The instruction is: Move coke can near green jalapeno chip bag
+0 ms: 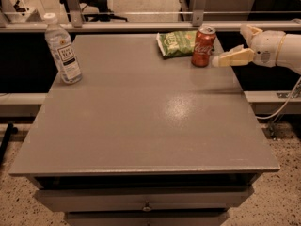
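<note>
The coke can (203, 46), red with white script, stands upright on the grey table (141, 117) near its far right corner. It sits just right of the green jalapeno chip bag (177, 43), which lies flat at the far edge, and it touches or nearly touches the bag. My gripper (229, 46) is open just right of the can. Its near finger (233, 59) points at the can's base with a small gap, and the other finger (248, 31) is behind and further right. The gripper holds nothing.
A clear plastic bottle with a white label (62, 50) stands upright at the table's far left. A metal rail (117, 26) runs behind the table. A drawer front (146, 199) is below the near edge. My white arm (282, 51) reaches in from the right.
</note>
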{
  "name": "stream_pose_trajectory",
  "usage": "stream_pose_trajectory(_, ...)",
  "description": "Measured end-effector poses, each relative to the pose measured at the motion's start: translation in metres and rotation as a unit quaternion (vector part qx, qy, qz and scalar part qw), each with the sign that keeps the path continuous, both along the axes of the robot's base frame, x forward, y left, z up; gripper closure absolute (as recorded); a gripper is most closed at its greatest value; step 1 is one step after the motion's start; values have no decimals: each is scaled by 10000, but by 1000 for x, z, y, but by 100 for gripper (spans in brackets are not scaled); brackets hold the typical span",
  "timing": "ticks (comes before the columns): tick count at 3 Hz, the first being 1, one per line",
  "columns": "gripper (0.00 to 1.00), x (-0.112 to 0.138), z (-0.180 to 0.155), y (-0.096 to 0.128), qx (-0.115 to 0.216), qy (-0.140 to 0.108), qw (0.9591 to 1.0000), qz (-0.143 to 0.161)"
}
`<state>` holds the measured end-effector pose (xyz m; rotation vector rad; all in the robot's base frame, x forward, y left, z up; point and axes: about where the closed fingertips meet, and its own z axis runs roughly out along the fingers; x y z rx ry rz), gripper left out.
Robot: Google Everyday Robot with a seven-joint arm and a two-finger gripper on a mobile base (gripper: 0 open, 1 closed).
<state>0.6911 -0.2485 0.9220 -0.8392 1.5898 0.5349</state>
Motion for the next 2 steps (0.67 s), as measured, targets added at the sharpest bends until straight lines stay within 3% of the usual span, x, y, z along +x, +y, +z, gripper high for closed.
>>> stream_pose_trajectory(1, 0, -46, 23, -34, -300, -40, 9991, -286)
stream_pose_trajectory(2, 0, -53, 26, -41, -331, -47, 9988, -350)
